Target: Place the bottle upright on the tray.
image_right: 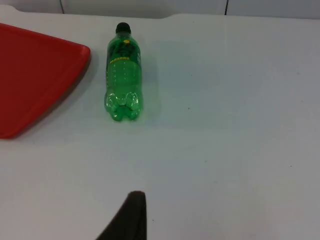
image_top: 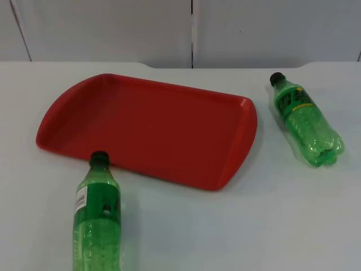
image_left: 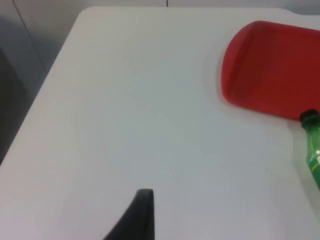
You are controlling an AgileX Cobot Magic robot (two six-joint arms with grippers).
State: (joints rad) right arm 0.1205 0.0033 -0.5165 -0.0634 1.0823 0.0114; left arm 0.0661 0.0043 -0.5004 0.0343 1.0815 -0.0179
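Two green plastic bottles lie flat: one (image_right: pixel 122 75) twelve o'clock of the right gripper (image_right: pixel 131 215), long axis pointing away, its opening at the far end.

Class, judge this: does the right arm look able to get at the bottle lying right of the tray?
Probably yes: the bottle lies on open table, apart from the tray.

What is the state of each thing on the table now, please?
Near bottle: lying on its side, capped, its cap at the tray's near rim.
Far bottle: lying on its side, capped, right of the tray, apart from it.
Red tray: flat on the table, nothing on it.
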